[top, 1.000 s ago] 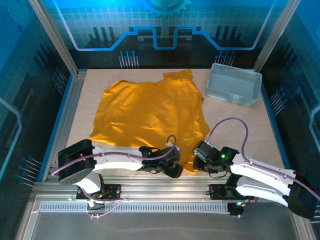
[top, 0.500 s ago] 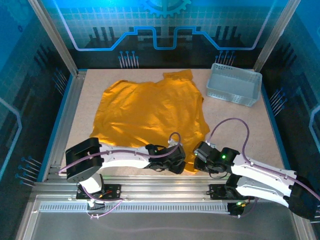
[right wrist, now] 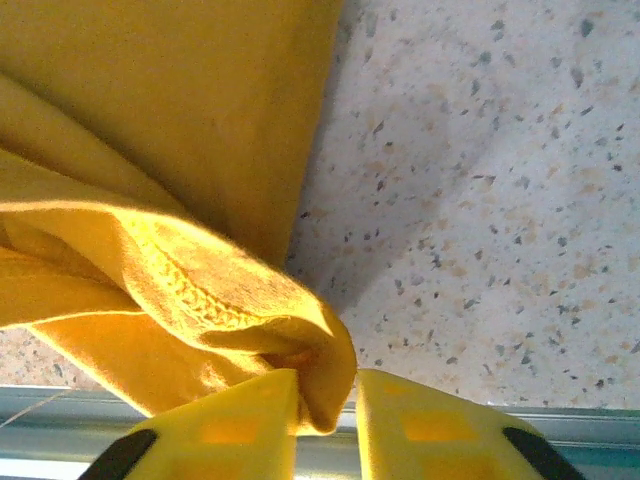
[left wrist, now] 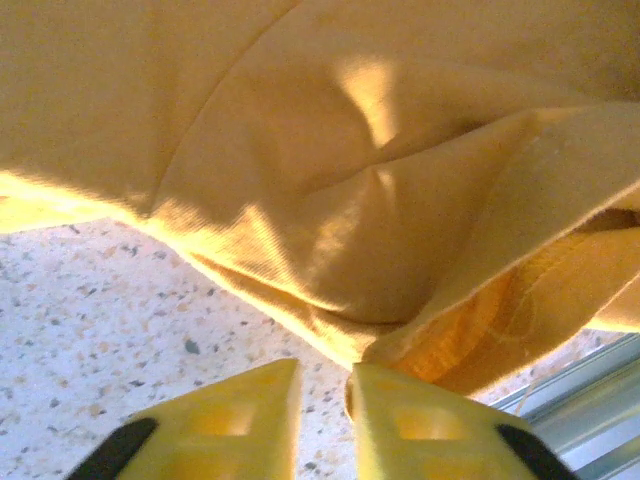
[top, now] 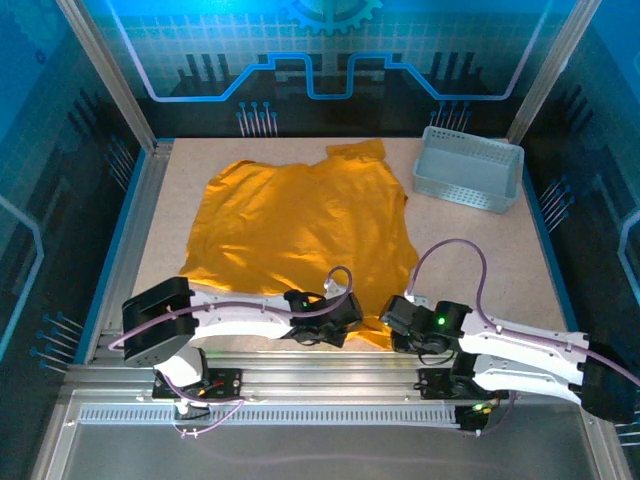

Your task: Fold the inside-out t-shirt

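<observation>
The inside-out t-shirt (top: pixel 300 225) is mustard yellow and lies spread over the middle of the table, its near hem bunched at the front edge. My left gripper (top: pixel 350 325) sits low at that hem. In the left wrist view its jaws (left wrist: pixel 325 375) are almost together, with a point of the hem (left wrist: pixel 345 345) nipped at the tips. My right gripper (top: pixel 392 322) is just to its right. In the right wrist view it (right wrist: pixel 325 385) is shut on a rolled fold of the shirt (right wrist: pixel 250 300), lifted slightly off the table.
A pale grey perforated basket (top: pixel 468 170) stands at the back right. Bare speckled table (top: pixel 490 265) lies right of the shirt. The metal front rail (right wrist: pixel 470 430) runs just in front of both grippers.
Both grippers have closed at the shirt's near hem. The left gripper moved right toward the hem, then eased slightly back left. The right gripper shifted a little toward the front.
</observation>
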Robot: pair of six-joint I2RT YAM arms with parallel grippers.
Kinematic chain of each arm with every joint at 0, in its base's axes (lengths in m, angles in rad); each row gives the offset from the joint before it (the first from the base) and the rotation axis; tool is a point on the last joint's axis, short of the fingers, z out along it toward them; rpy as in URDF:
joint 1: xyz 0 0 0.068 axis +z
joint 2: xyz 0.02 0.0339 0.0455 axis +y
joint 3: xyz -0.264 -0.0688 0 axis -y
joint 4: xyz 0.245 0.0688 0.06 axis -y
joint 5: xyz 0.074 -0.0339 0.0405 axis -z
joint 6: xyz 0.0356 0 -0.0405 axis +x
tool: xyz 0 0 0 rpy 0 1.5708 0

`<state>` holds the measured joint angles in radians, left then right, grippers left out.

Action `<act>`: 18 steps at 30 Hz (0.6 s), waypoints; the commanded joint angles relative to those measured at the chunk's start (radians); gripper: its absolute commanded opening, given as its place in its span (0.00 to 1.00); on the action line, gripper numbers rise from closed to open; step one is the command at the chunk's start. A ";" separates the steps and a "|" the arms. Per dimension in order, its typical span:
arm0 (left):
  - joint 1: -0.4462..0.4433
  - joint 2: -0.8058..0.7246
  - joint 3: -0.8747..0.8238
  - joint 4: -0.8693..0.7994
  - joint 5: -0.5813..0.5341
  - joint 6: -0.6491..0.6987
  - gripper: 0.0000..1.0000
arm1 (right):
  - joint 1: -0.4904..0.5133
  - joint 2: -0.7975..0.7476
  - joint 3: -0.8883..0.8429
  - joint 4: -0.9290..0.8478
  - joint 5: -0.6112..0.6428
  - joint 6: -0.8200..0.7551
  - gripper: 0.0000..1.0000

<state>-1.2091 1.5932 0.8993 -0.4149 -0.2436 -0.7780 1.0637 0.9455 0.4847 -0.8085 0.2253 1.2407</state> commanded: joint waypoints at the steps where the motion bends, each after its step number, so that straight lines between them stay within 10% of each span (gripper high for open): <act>1: -0.008 -0.066 -0.032 -0.048 -0.025 -0.004 0.15 | 0.046 0.005 0.034 -0.057 0.026 0.040 0.18; 8: -0.007 -0.193 -0.120 -0.046 -0.035 0.014 0.10 | 0.099 -0.020 0.047 -0.115 0.050 0.021 0.12; 18: -0.012 -0.090 -0.029 0.055 0.075 0.090 0.48 | 0.090 -0.087 0.032 -0.114 0.093 0.086 0.29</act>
<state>-1.2133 1.4696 0.8207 -0.3946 -0.2073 -0.7265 1.1618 0.8906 0.5217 -0.9054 0.2810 1.2823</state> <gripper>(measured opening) 0.471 0.278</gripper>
